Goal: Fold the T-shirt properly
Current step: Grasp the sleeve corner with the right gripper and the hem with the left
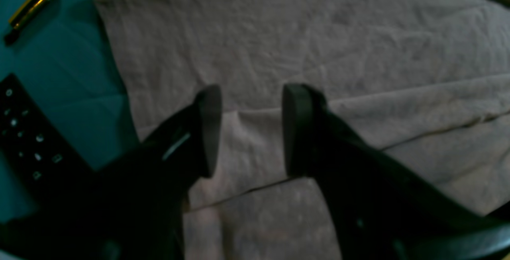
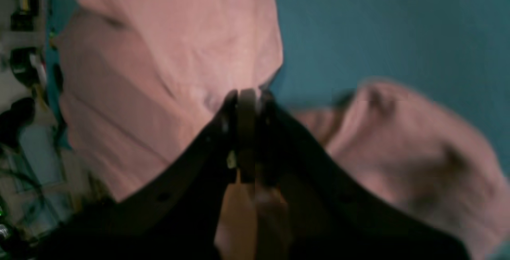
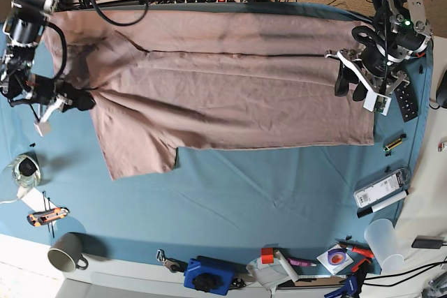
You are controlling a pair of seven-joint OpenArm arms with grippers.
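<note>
Left wrist view: the left gripper (image 1: pixel 250 130) jaws stand wide above a folded edge of the T-shirt (image 1: pixel 303 41); fabric lies between and beyond them.

Right wrist view: the right gripper (image 2: pixel 247 98) jaws are pinched on shirt fabric.

Base view: the T-shirt (image 3: pixel 230 95) lies spread on the table (image 3: pixel 279 193). It looks soft, light and limp; grip hems or corners.

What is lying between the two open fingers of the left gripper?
Only the wrinkled dusty-pink cotton T-shirt shows between them, in the left wrist view. The left gripper is open above a folded edge of the fabric; nothing is pinched between the fingers.
</note>
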